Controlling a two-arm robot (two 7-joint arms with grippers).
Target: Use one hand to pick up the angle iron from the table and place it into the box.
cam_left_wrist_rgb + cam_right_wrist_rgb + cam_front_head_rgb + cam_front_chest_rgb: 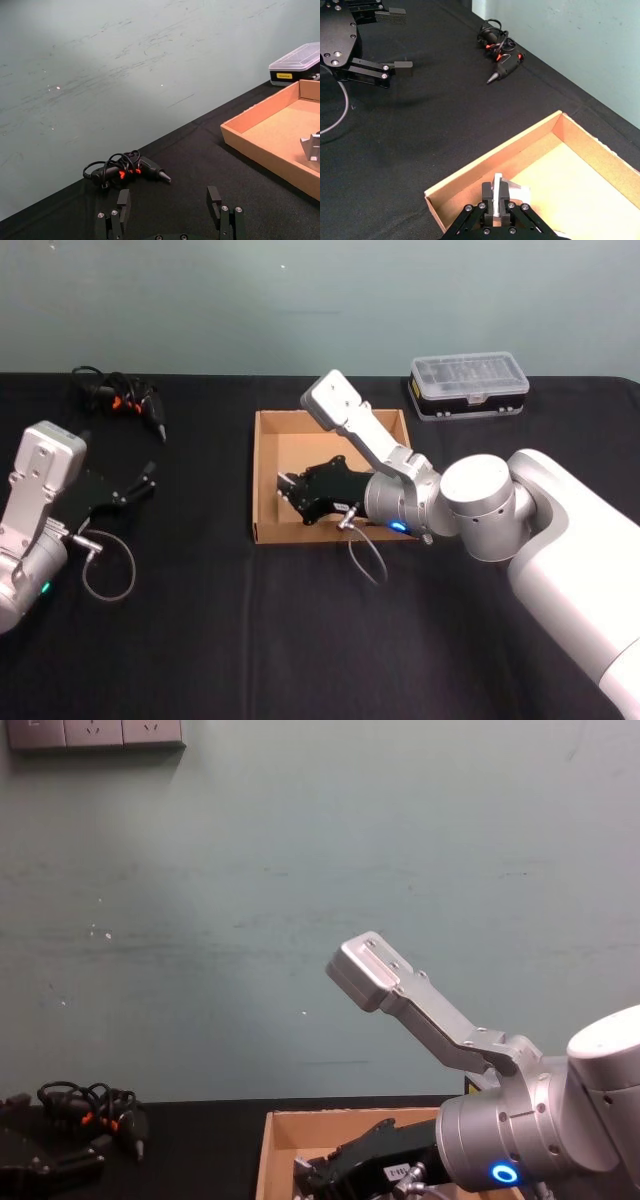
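Right gripper: the black blocky right gripper [288, 487] on its whitish wrist is seen over the near left part of the shallow tan cardboard box [268, 470]. In the right wrist view its fingers [486, 196] are clamped on the small grey metal angle iron [512, 192].
Angle iron: it is held between the closed fingers, inside the box's outline and near the box's near left corner. Whether it touches the box floor cannot be told. In the left wrist view a grey piece of it [313, 145] is seen above the box floor.
Box: it is set on the flat black matte counter [200, 640], open at the top, with plain low walls. Its far wall is partly hidden in the head view by the right arm's whitish link.
Left gripper: the black left gripper [140, 483] is held over the left part of the counter, well apart from the box, with its fingers [122, 204] spread wide and nothing between them.
Corded tool: a black tool with orange marks and a coiled black cable [120, 397] lies at the far left of the counter, beyond the left gripper.
Case: a small black plastic case with a clear lid [468, 384] lies on the counter beyond the box's far right corner, apart from it.
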